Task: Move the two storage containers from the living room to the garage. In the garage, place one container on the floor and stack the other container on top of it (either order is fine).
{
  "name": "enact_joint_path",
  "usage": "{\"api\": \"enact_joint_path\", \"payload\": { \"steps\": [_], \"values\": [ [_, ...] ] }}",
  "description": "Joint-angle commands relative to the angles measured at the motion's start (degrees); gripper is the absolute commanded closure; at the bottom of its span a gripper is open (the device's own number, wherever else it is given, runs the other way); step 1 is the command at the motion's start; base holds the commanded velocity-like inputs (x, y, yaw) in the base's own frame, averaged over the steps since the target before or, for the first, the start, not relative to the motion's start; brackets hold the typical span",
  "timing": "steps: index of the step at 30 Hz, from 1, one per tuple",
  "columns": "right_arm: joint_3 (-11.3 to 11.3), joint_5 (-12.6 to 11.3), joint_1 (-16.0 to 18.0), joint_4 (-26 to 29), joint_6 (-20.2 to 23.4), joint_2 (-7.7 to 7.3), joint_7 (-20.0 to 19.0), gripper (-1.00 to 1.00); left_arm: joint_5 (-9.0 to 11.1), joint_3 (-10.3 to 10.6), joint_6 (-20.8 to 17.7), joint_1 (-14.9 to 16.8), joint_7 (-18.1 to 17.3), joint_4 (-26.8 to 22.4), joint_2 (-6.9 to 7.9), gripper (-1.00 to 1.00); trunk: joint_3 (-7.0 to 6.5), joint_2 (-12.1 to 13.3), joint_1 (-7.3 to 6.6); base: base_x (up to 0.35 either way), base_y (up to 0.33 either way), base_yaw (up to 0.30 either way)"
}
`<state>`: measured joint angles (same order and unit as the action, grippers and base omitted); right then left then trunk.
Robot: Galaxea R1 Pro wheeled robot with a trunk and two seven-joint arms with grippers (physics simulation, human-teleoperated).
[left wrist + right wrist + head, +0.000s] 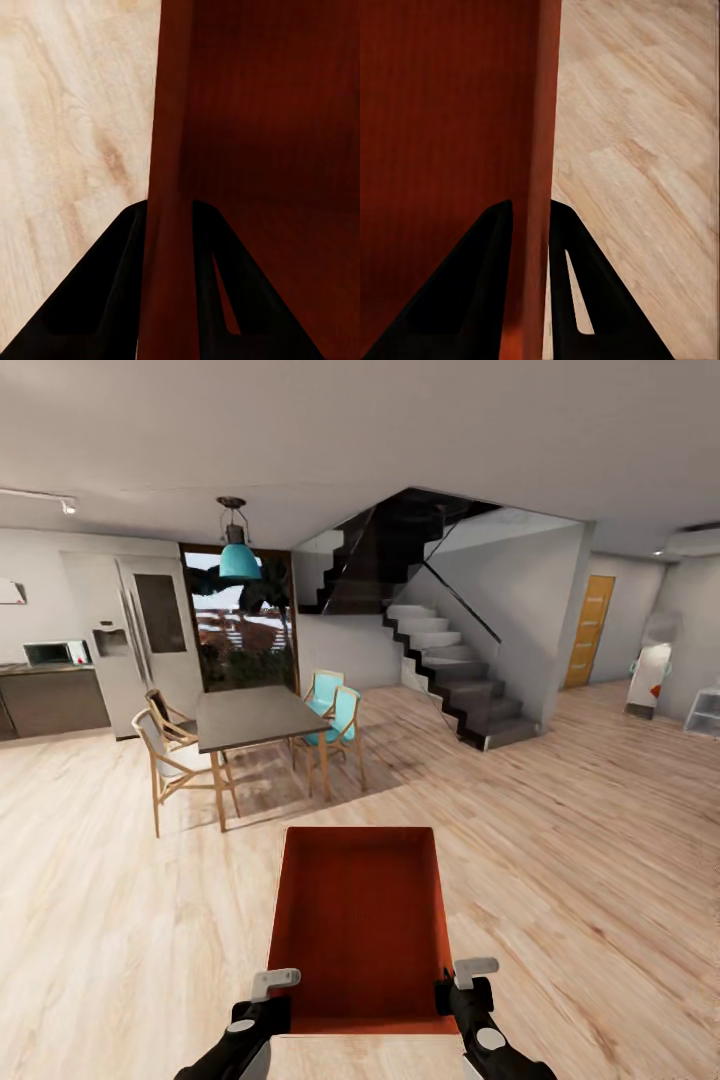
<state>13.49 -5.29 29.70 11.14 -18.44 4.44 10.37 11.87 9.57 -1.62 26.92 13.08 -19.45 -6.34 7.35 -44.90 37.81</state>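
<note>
1. One bin (362, 920) is held out in front of the trunk, clear of the plank floor (600, 840), open side up and roughly level.
2. The left gripper (166, 225) is clamped on the bin's left wall, one finger inside and one outside; the right gripper (531, 221) is clamped likewise on the right wall.
3. A grip on opposite walls is judged to keep the bin balanced and steady while it is carried.
4. The garage is not in view, so the bin is judged to be in transit; placing is not yet done.
5. Ahead and to the left stand a table (255, 715) and chairs (172, 755); a staircase (455, 670) lies further ahead.
6. An orange door (590, 630) is seen far right, with open floor leading to it; the table would not need to be skirted.
</note>
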Motion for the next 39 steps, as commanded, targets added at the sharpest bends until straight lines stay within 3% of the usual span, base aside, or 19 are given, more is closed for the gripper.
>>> {"api": "enact_joint_path", "payload": {
  "steps": [1,39],
  "values": [
    [-1.2,-0.5,0.1,0.1,-3.8,-0.04,2.8,1.00,0.6,-0.8,-0.2,0.0,0.9,0.0,0.45,1.00,0.09,-0.1,0.04,0.320,0.000,-0.289],
    [-1.2,-0.5,0.1,0.0,-3.8,0.01,2.9,1.00,0.6,-0.8,-0.2,0.0,0.9,0.0,0.45,1.00,0.09,-0.1,0.04,0.320,0.000,-0.288]
  ]
}}
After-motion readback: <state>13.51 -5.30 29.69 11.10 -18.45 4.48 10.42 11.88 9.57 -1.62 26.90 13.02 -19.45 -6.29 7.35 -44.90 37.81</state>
